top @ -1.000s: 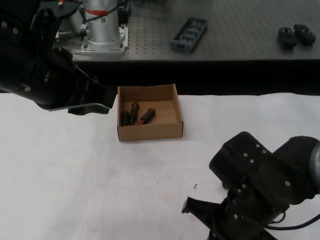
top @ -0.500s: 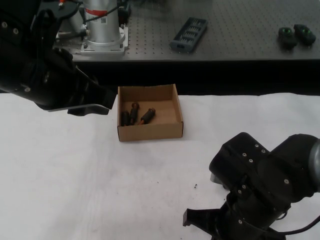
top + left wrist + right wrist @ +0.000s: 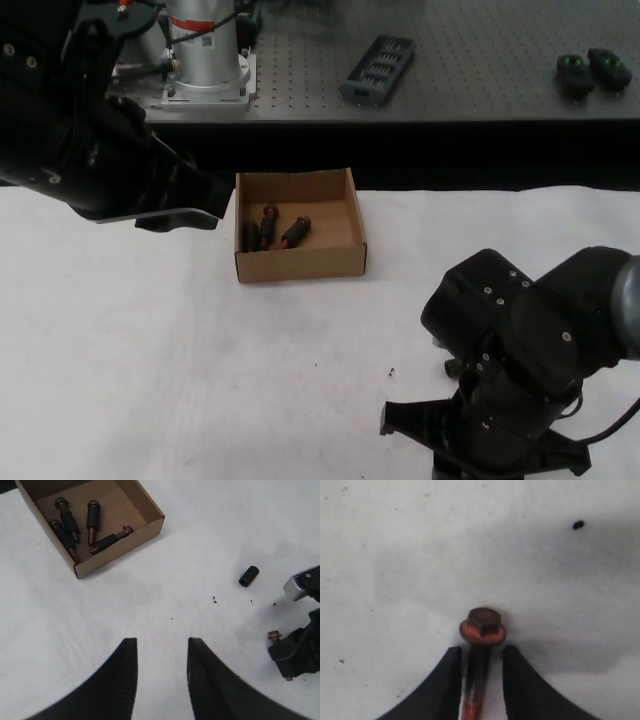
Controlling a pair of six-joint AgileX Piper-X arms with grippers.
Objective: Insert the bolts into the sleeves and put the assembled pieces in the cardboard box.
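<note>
1. Over the last second the right arm has swung its bulk a little to the right and turned at the wrist, low at the near edge of the white sheet. Left arm and box have not shifted.
2. Left gripper (image 3: 160, 642) hangs beside the box's left wall, its fingers moderately apart with nothing between them.
3. Box (image 3: 300, 262) sits mid-bench with several assembled pieces (image 3: 268, 228) inside.
4. One sleeve (image 3: 248, 576) lies loose on the sheet, between the box and the right arm and close to that arm. From the left wrist view its long axis runs slantwise, one open end turned roughly toward the box.
5. Right gripper (image 3: 482, 650) is part open around the bolt (image 3: 482, 626). The shaft runs back between the fingers and the flanged head sticks out past the tips.
6. My guess is the next move depends on lining the bolt's axis up with the sleeve's bore. The right arm is much nearer the sleeve, so the left would have to cross the sheet to steady it.
</note>
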